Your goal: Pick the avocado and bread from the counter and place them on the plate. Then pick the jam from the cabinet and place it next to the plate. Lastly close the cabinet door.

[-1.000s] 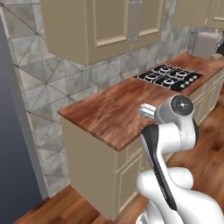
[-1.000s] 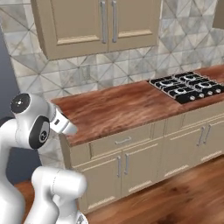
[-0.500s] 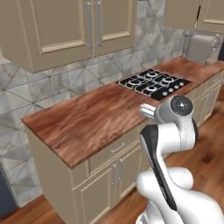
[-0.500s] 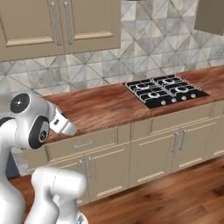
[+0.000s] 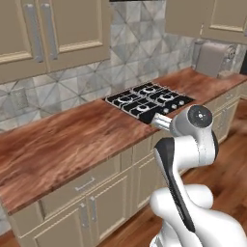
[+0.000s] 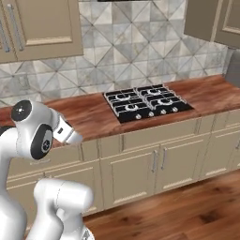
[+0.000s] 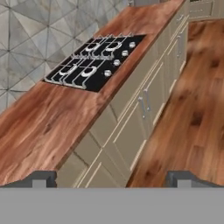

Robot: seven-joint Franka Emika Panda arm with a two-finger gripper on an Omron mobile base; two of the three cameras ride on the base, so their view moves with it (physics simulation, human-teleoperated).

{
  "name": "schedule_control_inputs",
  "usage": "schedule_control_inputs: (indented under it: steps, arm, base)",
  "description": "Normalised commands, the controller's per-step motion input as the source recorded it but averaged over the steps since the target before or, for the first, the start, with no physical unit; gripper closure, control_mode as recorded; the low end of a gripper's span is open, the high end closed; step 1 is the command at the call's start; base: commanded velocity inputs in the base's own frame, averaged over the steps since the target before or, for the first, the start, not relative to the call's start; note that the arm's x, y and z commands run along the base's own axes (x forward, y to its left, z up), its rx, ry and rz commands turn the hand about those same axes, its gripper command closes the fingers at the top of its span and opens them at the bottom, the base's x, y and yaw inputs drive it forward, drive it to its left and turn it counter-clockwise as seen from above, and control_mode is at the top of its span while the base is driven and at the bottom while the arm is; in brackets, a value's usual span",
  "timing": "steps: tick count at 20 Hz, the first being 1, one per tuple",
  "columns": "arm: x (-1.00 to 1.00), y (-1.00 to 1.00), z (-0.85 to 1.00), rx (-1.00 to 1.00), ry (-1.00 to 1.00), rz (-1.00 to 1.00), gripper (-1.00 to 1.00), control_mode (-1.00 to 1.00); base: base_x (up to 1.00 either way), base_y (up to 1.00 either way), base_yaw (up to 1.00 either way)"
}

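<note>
A white robot arm's gripper (image 7: 111, 178) is spread wide, holding nothing. Ahead lie a wooden counter (image 7: 39, 124) and black stovetop (image 7: 94, 61).

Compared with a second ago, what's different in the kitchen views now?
The base has driven along the counter, so the whole view shifted: the stovetop now sits near mid-frame and the counter's end is out of view. Nothing was picked up or released. The end effector stays open and empty, arm pose unchanged.

A hob (image 5: 150, 101) is set into the tabletop (image 5: 62, 144), base cupboards (image 6: 154, 161) below, wall cupboards (image 5: 43, 34) above, floor (image 7: 192, 113) in front.
</note>
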Motion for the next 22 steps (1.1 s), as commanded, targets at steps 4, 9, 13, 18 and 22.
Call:
schedule_control_inputs:
  steps: [4, 9, 13, 18, 22]
  arm:
    - [0.0, 0.0, 0.0, 0.0, 0.0, 0.0, -1.0, 1.0]
    - [0.0, 0.0, 0.0, 0.0, 0.0, 0.0, -1.0, 1.0]
    - [0.0, 0.0, 0.0, 0.0, 0.0, 0.0, -1.0, 1.0]
    - [0.0, 0.0, 0.0, 0.0, 0.0, 0.0, -1.0, 1.0]
    - [0.0, 0.0, 0.0, 0.0, 0.0, 0.0, -1.0, 1.0]
  base:
    - [0.16, -1.0, 0.13]
    - [0.14, -1.0, 0.12]
    - [0.01, -1.0, 0.03]
    - [0.0, -1.0, 0.0]
    - [0.1, -1.0, 0.0]
